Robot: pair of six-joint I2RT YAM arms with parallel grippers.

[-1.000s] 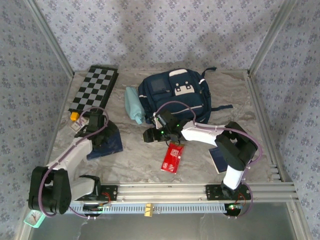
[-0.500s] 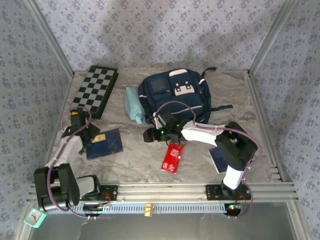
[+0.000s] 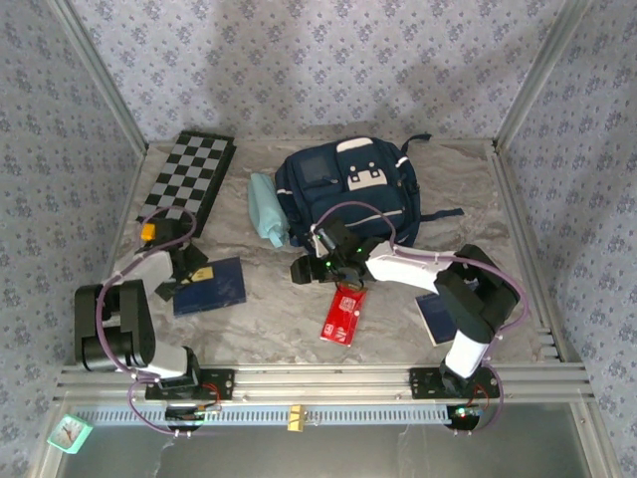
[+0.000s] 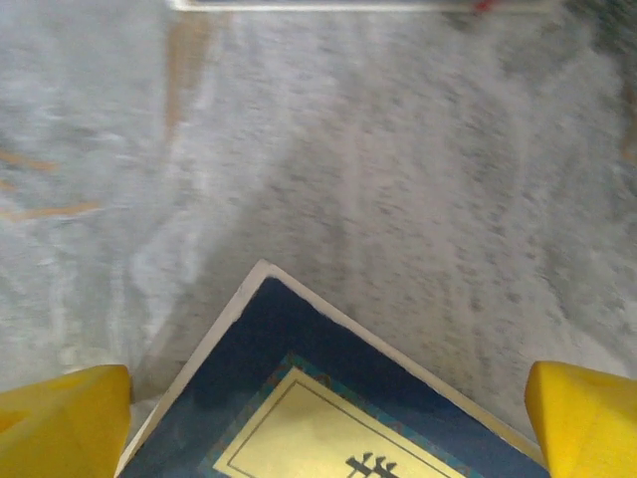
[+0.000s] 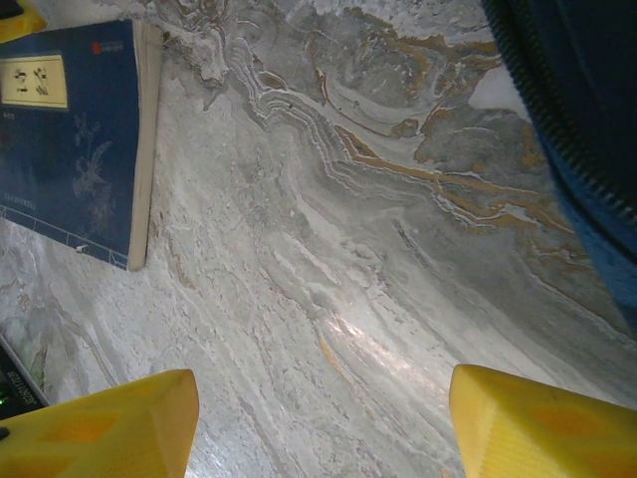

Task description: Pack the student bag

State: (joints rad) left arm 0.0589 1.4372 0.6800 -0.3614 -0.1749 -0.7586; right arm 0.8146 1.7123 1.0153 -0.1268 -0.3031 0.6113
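Marbled tabletop, student bag, floral walls

Free: bare table between blue book and red packet | Obstacles: student bag with pale-blue pouch touching its left side, centre rear; chessboard, rear left | Free: strip right of student bag

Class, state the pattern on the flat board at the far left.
Black-and-white checks; flat chessboard, best in top external view.

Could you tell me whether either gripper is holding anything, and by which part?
Nothing is held: the left gripper is open above a corner of the blue book, the right gripper open over the table.
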